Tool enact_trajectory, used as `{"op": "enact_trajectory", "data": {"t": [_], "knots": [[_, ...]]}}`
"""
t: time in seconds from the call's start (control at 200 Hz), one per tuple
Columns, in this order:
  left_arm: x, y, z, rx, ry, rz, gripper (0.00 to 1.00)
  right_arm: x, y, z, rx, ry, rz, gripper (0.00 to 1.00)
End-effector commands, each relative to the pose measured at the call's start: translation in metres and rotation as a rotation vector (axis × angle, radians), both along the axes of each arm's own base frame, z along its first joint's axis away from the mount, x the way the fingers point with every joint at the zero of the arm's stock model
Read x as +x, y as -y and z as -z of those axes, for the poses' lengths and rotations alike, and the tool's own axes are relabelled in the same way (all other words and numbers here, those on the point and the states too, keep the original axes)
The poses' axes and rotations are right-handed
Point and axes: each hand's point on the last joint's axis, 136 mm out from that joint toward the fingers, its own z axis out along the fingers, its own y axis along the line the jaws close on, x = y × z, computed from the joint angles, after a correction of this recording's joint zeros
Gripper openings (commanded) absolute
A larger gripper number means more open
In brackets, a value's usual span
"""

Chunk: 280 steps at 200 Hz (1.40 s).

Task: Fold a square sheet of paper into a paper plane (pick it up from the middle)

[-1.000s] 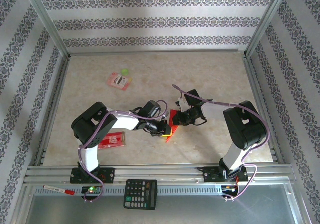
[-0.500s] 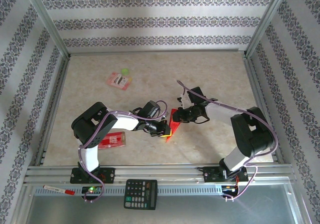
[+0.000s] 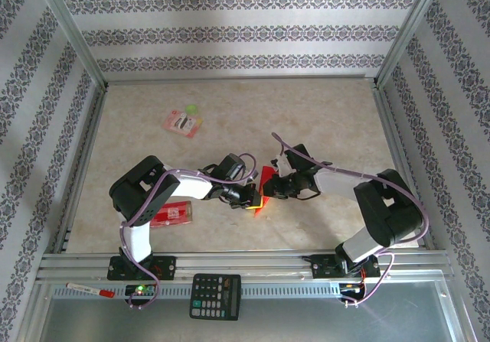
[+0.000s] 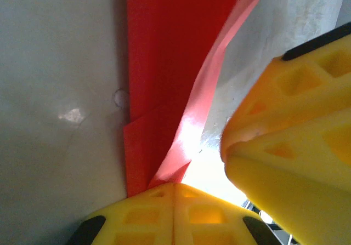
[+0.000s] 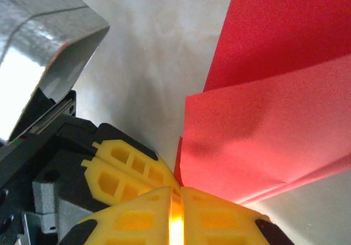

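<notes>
Red and partly folded, the sheet of paper (image 3: 265, 180) lies just below the middle of the top view on the table (image 3: 230, 112), its long axis running up-frame. From the left, the left end effector (image 4: 174, 186) is clenched on its lower end. The right end effector (image 5: 176, 193) reaches for an edge from the right, so both arms are equally near.
</notes>
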Motion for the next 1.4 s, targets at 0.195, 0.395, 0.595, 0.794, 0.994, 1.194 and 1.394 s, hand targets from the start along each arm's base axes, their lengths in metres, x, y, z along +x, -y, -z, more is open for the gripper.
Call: {"op": "enact_trajectory", "data": {"t": [0.195, 0.395, 0.595, 0.794, 0.994, 1.194, 1.394], "knots": [[-0.014, -0.025, 0.032, 0.124, -0.070, -0.015, 0.05, 0.005, 0.006, 0.021, -0.027, -0.044, 0.017, 0.12], [-0.019, -0.031, 0.040, 0.153, -0.081, -0.005, 0.05, 0.021, 0.021, 0.026, -0.055, -0.045, 0.055, 0.12], [-0.021, -0.035, 0.042, 0.169, -0.083, 0.001, 0.05, 0.043, 0.040, 0.026, -0.078, -0.032, 0.120, 0.11], [-0.022, -0.034, 0.041, 0.168, -0.081, 0.004, 0.04, 0.065, 0.058, 0.015, -0.073, -0.014, 0.193, 0.11], [-0.020, -0.034, 0.040, 0.165, -0.077, 0.001, 0.04, 0.049, 0.040, -0.016, 0.018, 0.036, 0.162, 0.11], [-0.019, -0.032, 0.038, 0.159, -0.074, 0.001, 0.04, 0.029, 0.015, -0.012, 0.042, 0.026, 0.127, 0.11], [-0.019, -0.032, 0.039, 0.166, -0.074, 0.004, 0.04, 0.039, 0.001, 0.005, 0.033, 0.006, 0.094, 0.11]]}}
